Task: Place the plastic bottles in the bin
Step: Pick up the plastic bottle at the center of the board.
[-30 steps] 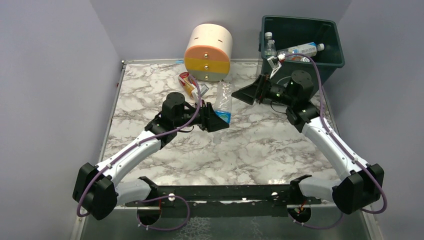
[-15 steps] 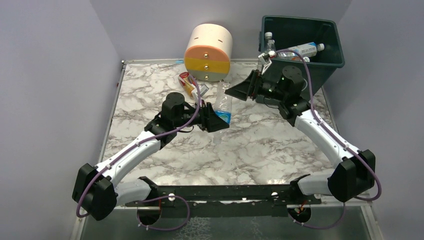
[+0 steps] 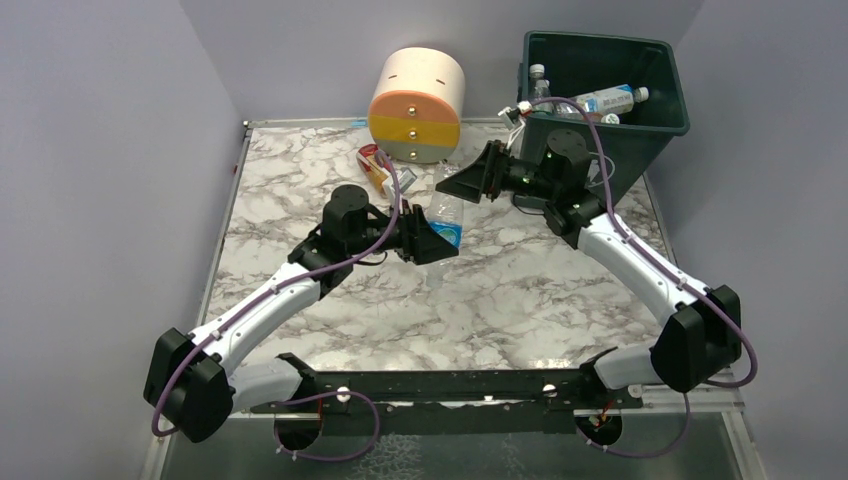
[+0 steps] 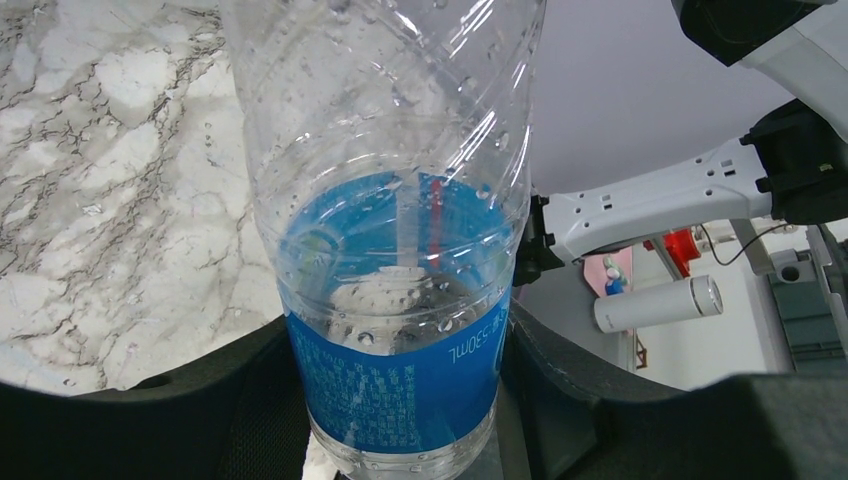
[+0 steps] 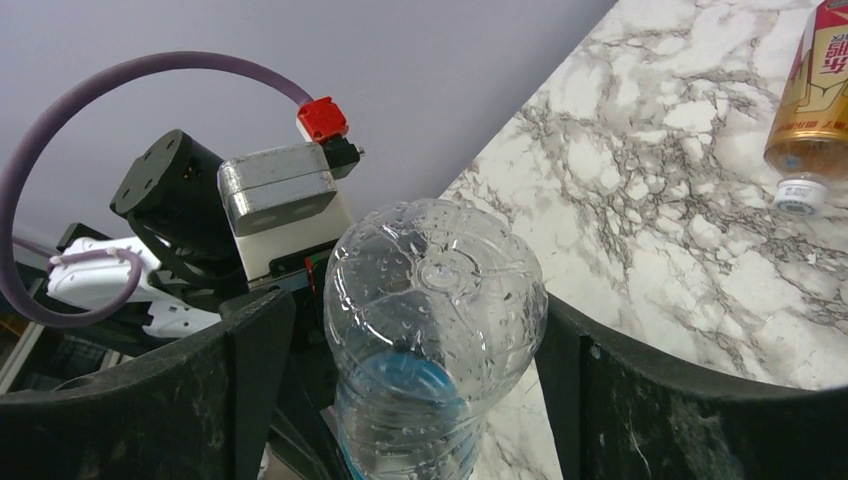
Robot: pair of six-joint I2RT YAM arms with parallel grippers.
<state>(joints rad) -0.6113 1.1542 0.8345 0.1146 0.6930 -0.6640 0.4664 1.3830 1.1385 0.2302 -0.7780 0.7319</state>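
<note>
Two bottles at least are seen in the dark green bin: a lying bottle and a white-capped bottle in its left corner. The clear blue-labelled bottle is clamped by the left gripper; the right gripper is spread wide around its base, without touching

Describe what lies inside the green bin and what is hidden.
At least two clear bottles show inside the bin: one lying with a blue-and-white label, one by the left wall. The right arm covers the near corner; anything there is hidden.
</note>
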